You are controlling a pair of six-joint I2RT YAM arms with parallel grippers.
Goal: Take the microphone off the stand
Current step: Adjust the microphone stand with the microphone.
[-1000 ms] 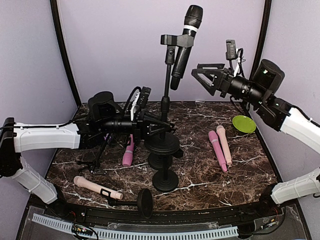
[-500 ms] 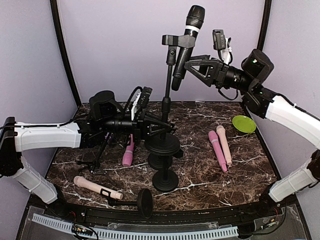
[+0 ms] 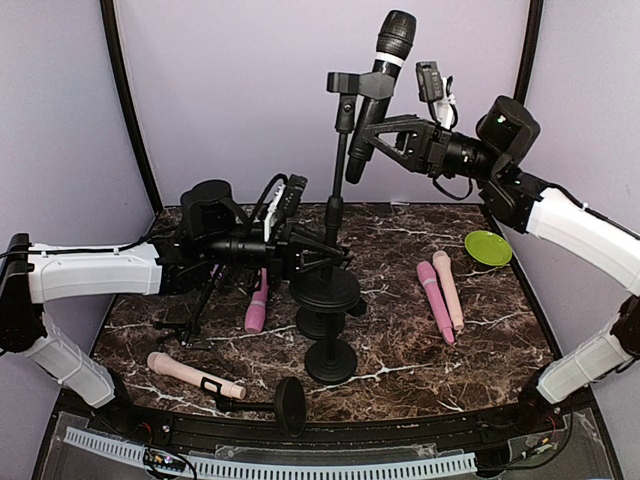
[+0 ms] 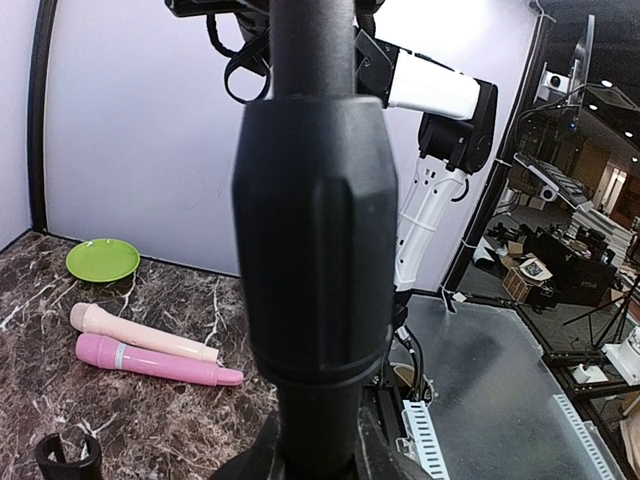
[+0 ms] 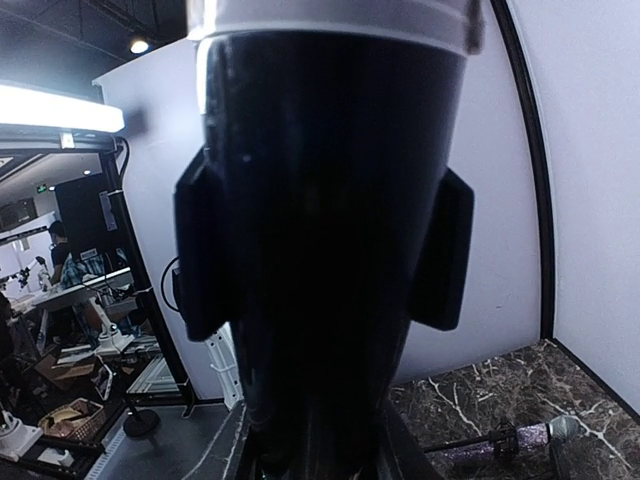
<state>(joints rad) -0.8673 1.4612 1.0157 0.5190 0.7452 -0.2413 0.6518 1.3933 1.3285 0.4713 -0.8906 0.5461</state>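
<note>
The microphone (image 3: 377, 90) sits tilted in the clip (image 3: 355, 82) at the top of the stand (image 3: 334, 200), head up and to the right. The right gripper (image 3: 366, 136) is clamped on its lower handle; in the right wrist view the pads (image 5: 200, 260) press against both sides of the dark body. The left gripper (image 3: 318, 256) is closed around the stand's pole low down, just above the round base, where the left wrist view is filled by the thick collar (image 4: 315, 230). A green plate (image 3: 487, 247) lies at the far right of the dark marbled table (image 3: 390, 335). Two pink microphones (image 3: 440, 297) lie side by side near it. The walls (image 3: 230, 90) are pale lilac.
</note>
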